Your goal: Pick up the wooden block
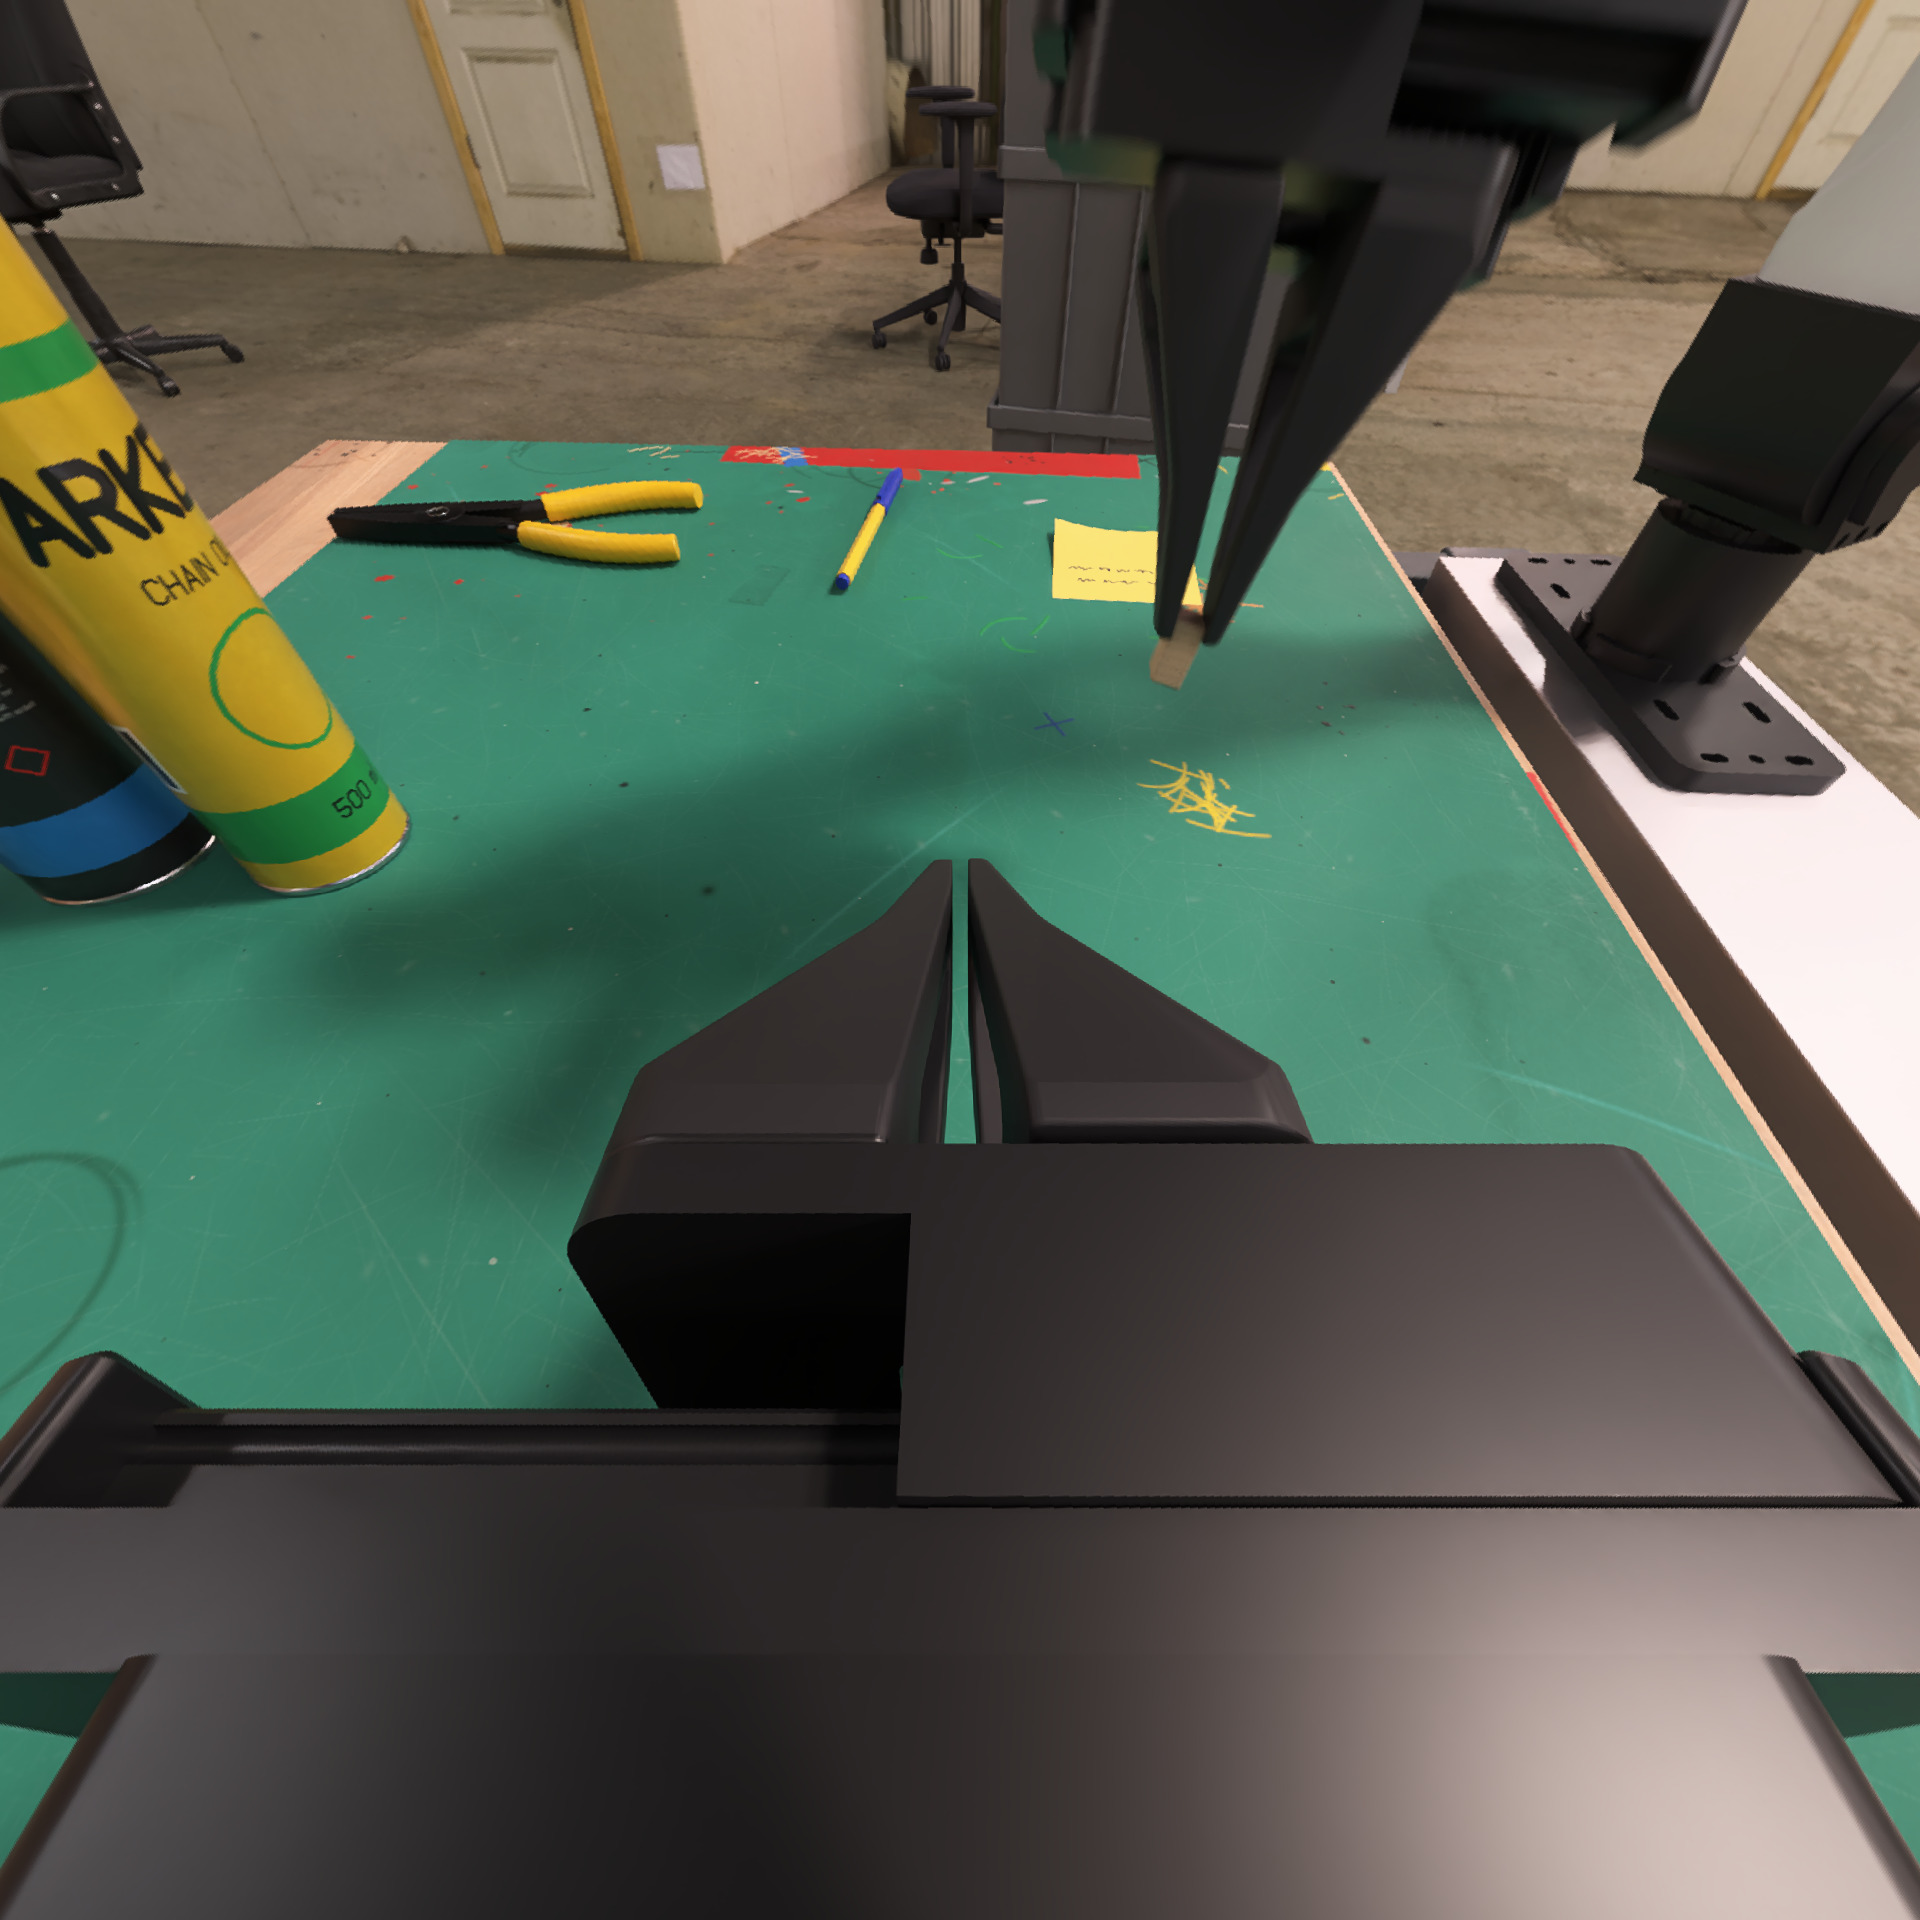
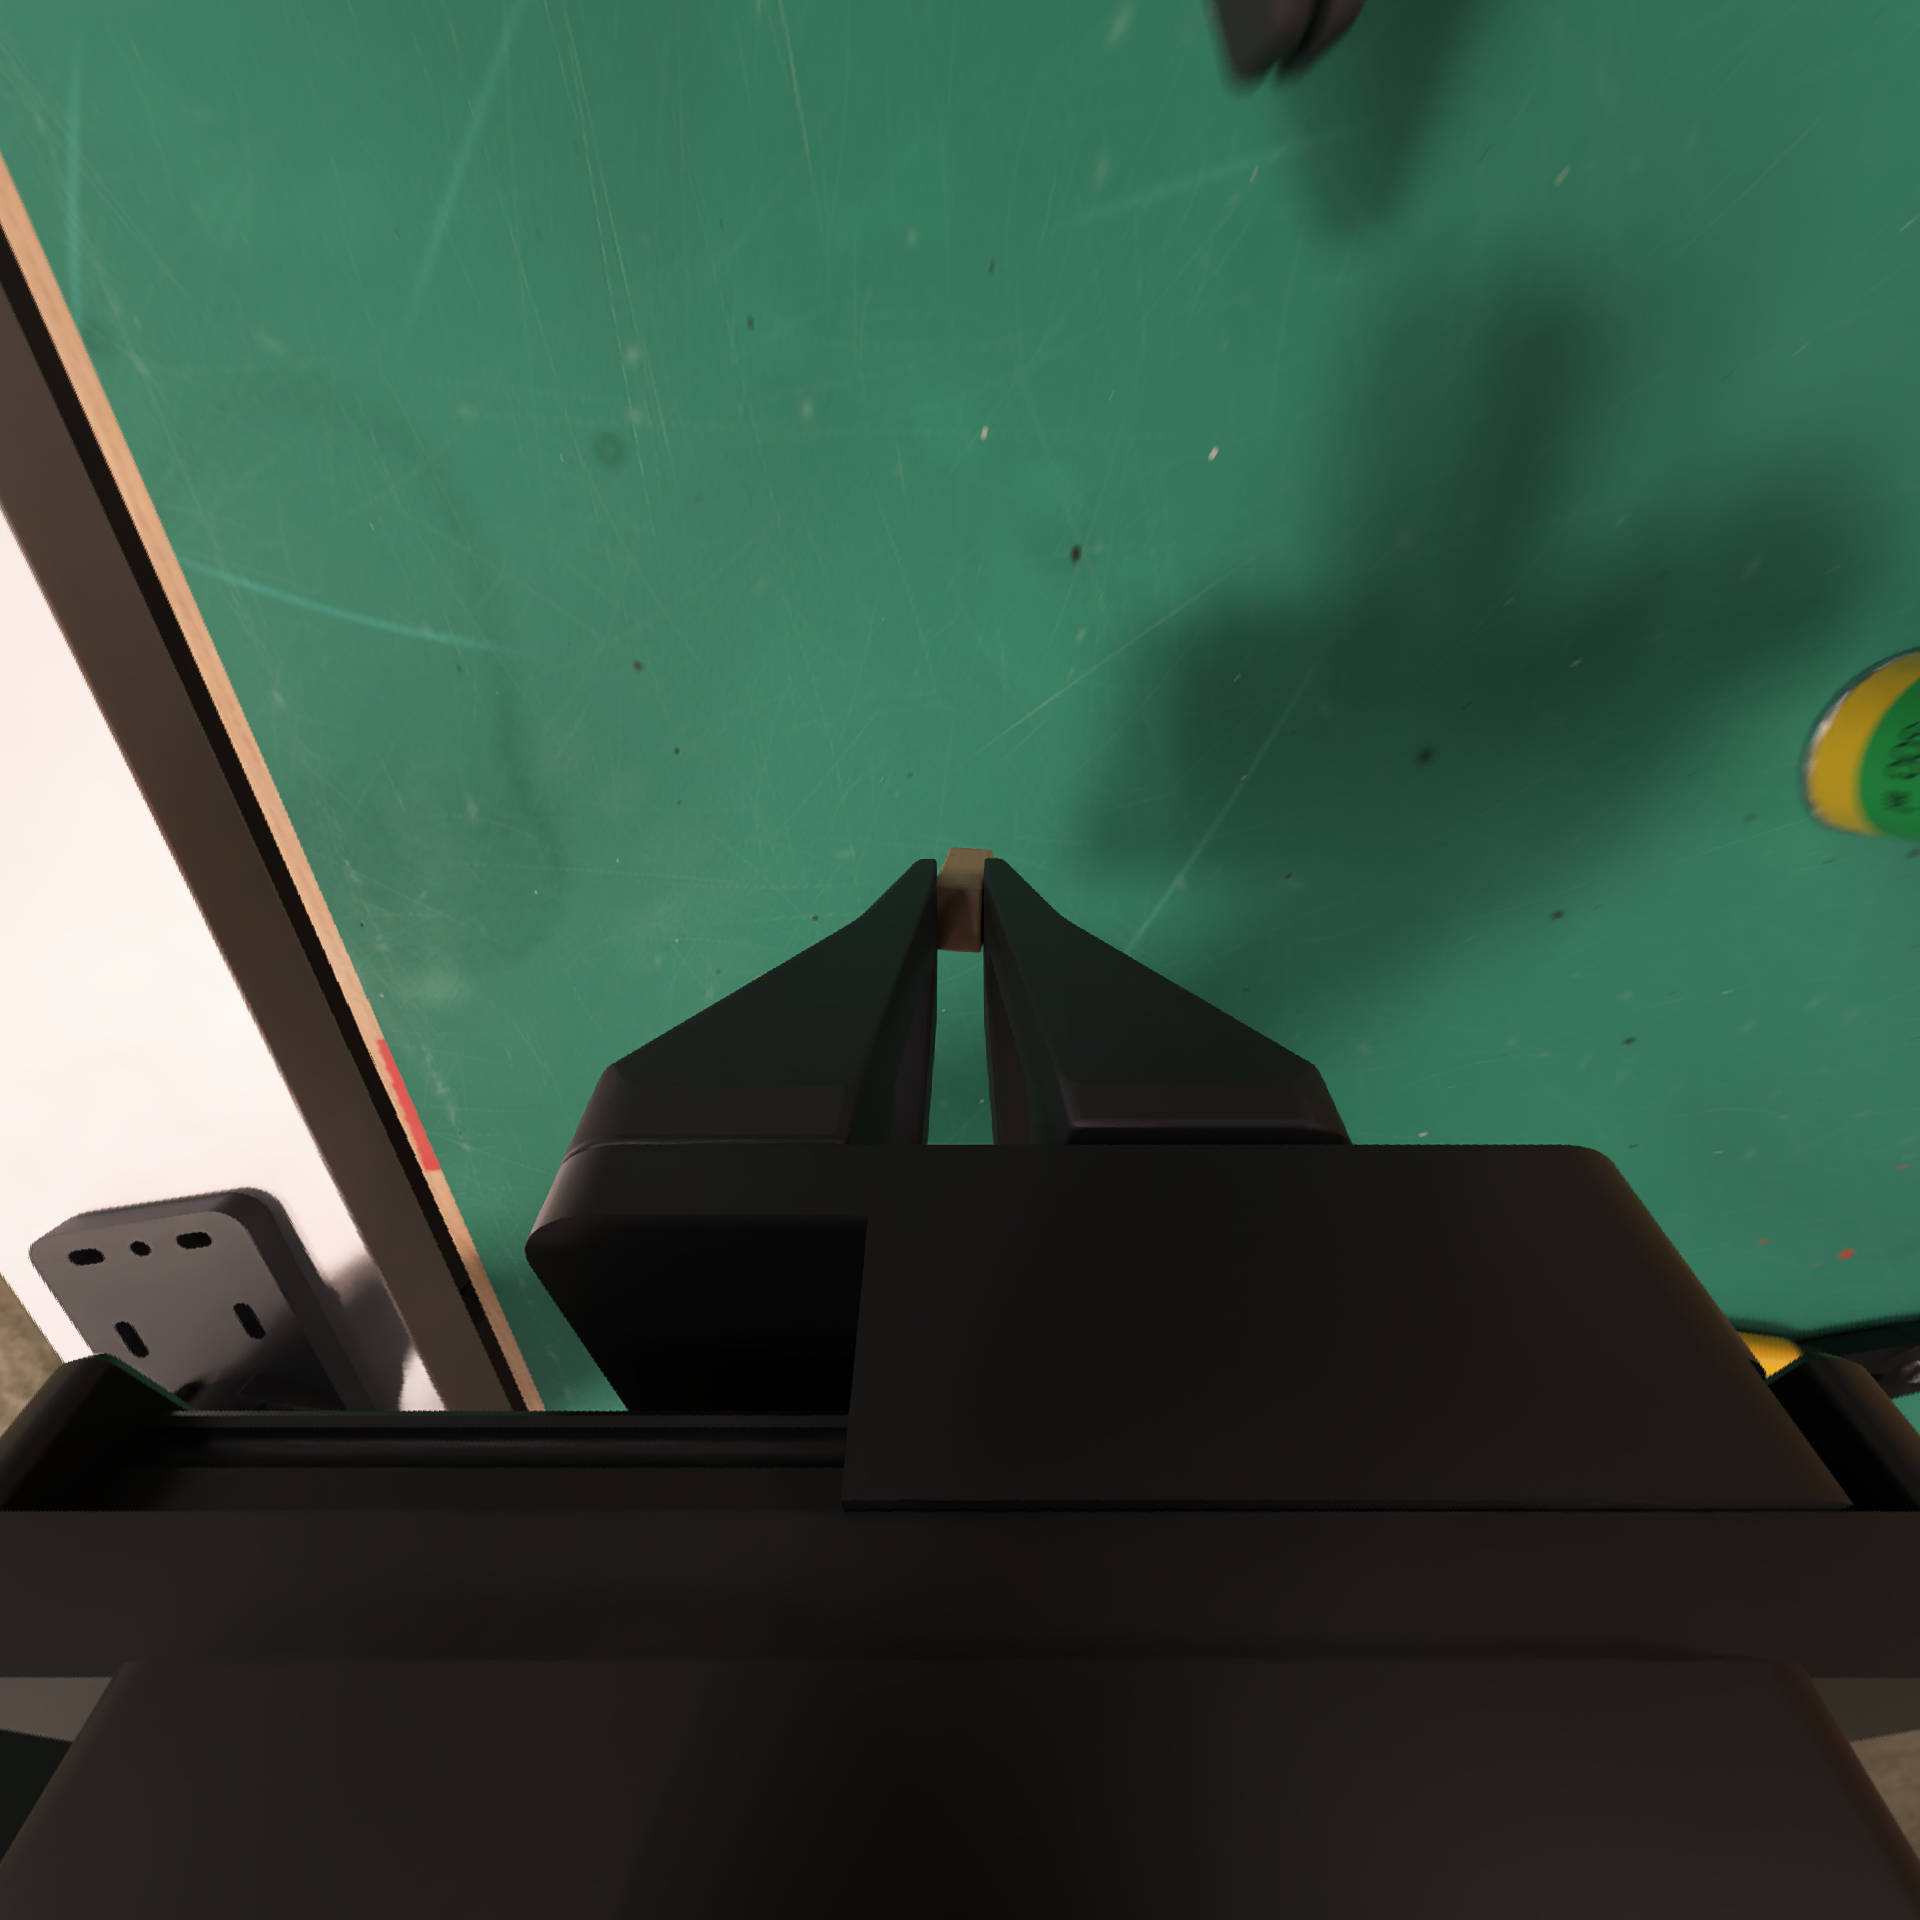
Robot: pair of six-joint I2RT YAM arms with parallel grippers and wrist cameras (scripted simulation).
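The small wooden block [image 2: 961, 900] sits clamped between the tips of my right gripper [image 2: 960, 883], which looks straight down at the green mat [image 2: 727, 468]. In the left wrist view the right gripper [image 1: 1187, 627] hangs from above at the far right of the mat and holds the block [image 1: 1171, 662] clear of the surface. My left gripper [image 1: 960, 873] is shut and empty, low over the mat's middle, well short of the block.
Yellow-handled pliers [image 1: 520, 523], a blue-and-yellow pen [image 1: 865, 532] and a yellow sticky note [image 1: 1103, 561] lie at the mat's far side. Two spray cans [image 1: 208, 665] stand at the left. The right arm's base plate [image 1: 1673, 675] sits on the white strip beyond the right edge.
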